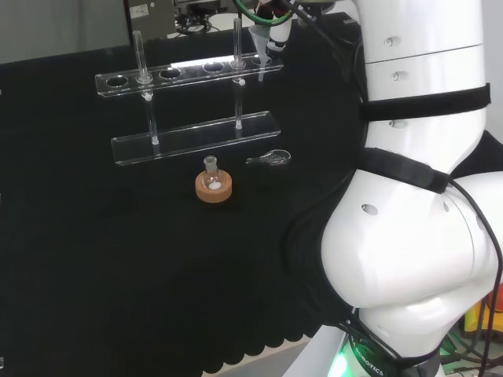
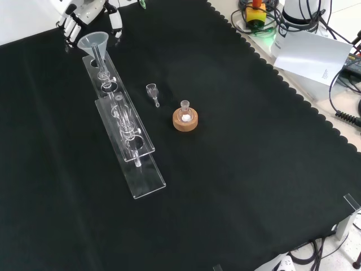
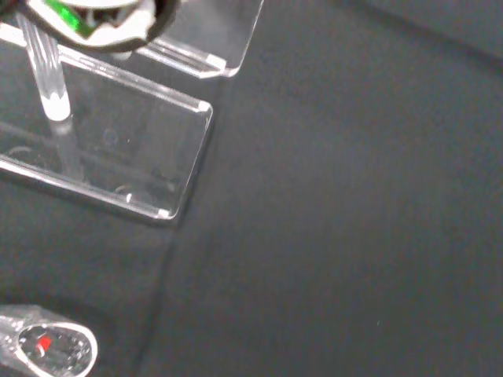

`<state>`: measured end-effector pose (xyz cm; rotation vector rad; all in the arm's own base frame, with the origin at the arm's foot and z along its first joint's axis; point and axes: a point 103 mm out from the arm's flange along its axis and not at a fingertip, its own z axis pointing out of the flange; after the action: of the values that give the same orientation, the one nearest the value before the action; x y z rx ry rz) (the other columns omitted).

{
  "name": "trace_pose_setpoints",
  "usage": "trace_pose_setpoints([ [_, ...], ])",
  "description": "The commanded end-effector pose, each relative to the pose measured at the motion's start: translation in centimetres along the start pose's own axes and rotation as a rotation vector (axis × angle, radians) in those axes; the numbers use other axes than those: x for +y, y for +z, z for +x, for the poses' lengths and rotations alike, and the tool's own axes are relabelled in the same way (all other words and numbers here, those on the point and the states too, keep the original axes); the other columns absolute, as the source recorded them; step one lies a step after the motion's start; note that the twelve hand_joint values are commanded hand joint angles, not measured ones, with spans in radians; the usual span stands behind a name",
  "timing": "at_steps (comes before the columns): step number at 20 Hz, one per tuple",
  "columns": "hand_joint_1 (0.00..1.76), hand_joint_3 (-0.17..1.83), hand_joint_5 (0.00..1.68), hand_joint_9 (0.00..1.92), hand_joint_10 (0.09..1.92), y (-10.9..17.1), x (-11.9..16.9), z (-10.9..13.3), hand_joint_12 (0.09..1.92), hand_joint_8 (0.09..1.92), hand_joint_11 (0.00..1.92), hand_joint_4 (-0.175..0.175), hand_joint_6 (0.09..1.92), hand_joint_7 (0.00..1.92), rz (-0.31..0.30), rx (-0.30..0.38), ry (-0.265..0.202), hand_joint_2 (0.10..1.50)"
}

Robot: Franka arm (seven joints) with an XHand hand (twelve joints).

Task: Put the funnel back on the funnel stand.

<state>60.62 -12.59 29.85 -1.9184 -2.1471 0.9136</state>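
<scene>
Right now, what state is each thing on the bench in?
funnel: upright, only its spout in the end hole of the funnel stand, not yet seated.
funnel stand: upright on the cloth.
hand: at the funnel, still holding it.
small flask: upright on its cork ring.
glass stopper: lying on the cloth.

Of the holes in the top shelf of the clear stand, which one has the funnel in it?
The end hole nearest the hand: the funnel is held upright with only its spout in it, at the funnel stand's far end in the front view. The other holes look empty.
</scene>
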Motion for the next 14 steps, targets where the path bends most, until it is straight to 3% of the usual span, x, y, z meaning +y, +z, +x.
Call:
trace_pose_setpoints([
  [1, 0.75, 0.65, 0.22, 0.39, 0.69, 0.1, -0.4, 0.5, 1.38, 0.70, 0.19, -0.039, 0.09, 0.13, 0.013, 0.010, 0.001, 0.58],
  [7, 0.72, 0.61, 0.16, 0.34, 0.70, -0.2, -1.7, 1.0, 1.40, 0.68, 0.17, -0.039, 0.09, 0.04, 0.003, 0.018, 0.007, 0.57],
  [14, 0.70, 0.57, 0.13, 0.30, 0.72, -1.7, -5.9, 1.0, 1.41, 0.68, 0.16, -0.041, 0.09, 0.01, -0.053, 0.026, 0.038, 0.58],
])
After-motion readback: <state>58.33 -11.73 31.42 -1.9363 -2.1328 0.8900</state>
